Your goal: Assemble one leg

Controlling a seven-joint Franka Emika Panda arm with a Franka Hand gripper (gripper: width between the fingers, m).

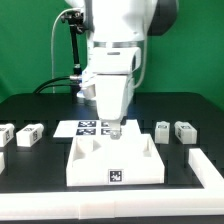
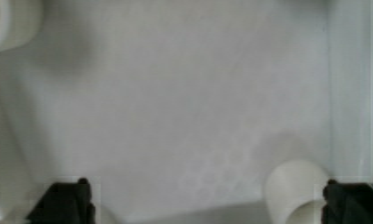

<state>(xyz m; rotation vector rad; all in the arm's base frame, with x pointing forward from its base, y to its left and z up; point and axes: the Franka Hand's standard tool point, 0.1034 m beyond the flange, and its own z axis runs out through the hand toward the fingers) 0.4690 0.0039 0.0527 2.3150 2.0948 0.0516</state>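
the white square panel lay on the black bench, near its front edge in the exterior view, with bare bench behind and at both sides. the marker board lay just behind the panel. small white legs counted: three at the exterior view's left, two at the exterior view's right. each stood apart from the panel with open bench around it. a flat white piece sat at the front right corner, cut by the frame. the hand hung over the panel's rear part, fingers spread wide, nothing between them. whether the tips touched the panel could not be told. wrist view showed mostly white surface.
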